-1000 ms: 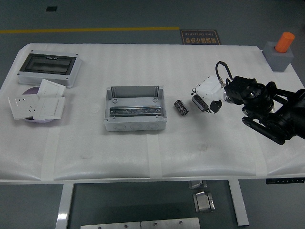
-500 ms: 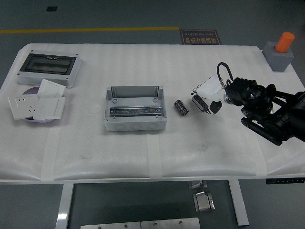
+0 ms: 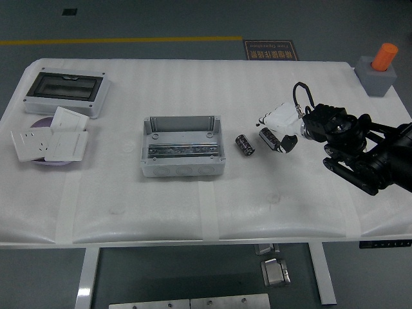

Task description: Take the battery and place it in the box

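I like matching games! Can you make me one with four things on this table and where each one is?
Things:
1. orange cylinder
2. open grey box
3. white switch plates
4. right hand

Places:
A. middle of the table
B. left side, on a purple disc
C. far right corner, in a grey block
D. by a battery, right of the box

Pairs: 1-C, 2-A, 3-B, 4-D
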Tool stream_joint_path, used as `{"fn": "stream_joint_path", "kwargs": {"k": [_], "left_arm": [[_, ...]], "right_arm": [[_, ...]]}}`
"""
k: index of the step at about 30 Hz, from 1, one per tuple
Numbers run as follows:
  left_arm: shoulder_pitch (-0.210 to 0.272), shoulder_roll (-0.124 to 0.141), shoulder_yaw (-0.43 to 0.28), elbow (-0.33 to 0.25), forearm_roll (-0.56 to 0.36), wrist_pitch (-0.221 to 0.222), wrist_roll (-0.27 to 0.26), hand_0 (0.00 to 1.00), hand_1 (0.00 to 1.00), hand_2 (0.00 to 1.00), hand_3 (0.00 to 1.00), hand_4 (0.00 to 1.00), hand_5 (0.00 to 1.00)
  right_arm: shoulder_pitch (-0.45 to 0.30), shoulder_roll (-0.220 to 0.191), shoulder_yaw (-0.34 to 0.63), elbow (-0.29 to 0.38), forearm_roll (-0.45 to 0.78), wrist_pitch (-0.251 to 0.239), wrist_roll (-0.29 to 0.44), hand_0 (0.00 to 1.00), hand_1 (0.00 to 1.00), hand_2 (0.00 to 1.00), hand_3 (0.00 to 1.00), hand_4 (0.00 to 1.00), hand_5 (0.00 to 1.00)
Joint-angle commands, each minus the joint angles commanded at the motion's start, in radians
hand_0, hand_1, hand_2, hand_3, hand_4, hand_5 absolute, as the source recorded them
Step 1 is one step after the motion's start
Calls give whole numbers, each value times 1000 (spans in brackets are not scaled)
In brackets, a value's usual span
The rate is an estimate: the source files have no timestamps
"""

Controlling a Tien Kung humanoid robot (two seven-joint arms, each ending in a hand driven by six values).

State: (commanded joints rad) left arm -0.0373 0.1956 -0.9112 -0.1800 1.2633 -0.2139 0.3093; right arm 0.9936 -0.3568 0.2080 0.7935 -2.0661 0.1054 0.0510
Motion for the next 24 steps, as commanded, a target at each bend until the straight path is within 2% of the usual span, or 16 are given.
{"fn": "stream_joint_path", "kwargs": {"k": [6, 7, 12, 13, 18, 19, 24], "left_arm": [[-2, -2, 14, 0, -16, 1, -7, 609, 651, 448, 501, 431, 450], [-2, -3, 18, 0, -20, 2, -8, 609, 651, 448, 502, 431, 451], [-2, -5, 31, 0, -36, 4, -14, 609, 651, 448, 502, 431, 451], [-3, -6, 32, 0, -38, 5, -16, 609, 651, 448, 502, 430, 454], [-4, -7, 37, 0, -45, 7, -21, 609, 651, 448, 502, 430, 454], [-4, -8, 39, 0, -48, 7, -22, 609, 651, 448, 501, 431, 454], [-4, -9, 43, 0, -52, 6, -24, 609, 651, 448, 501, 431, 454]], "right_arm": [[-3, 11, 5, -6, 1, -1, 2, 775, 721, 863, 924, 790, 241], [-4, 11, 5, -7, 3, -3, 2, 772, 714, 830, 871, 784, 246], [-4, 12, 4, -7, 20, -14, 1, 772, 714, 830, 871, 784, 246], [-4, 12, 4, -7, 22, -17, 1, 771, 711, 789, 821, 744, 232], [-6, 11, 5, -6, 20, -29, 8, 771, 711, 789, 821, 744, 232], [-7, 11, 6, -7, 18, -30, 10, 760, 672, 682, 696, 507, 140], [-10, 10, 14, -9, 3, -24, 21, 760, 672, 682, 696, 507, 140]]}}
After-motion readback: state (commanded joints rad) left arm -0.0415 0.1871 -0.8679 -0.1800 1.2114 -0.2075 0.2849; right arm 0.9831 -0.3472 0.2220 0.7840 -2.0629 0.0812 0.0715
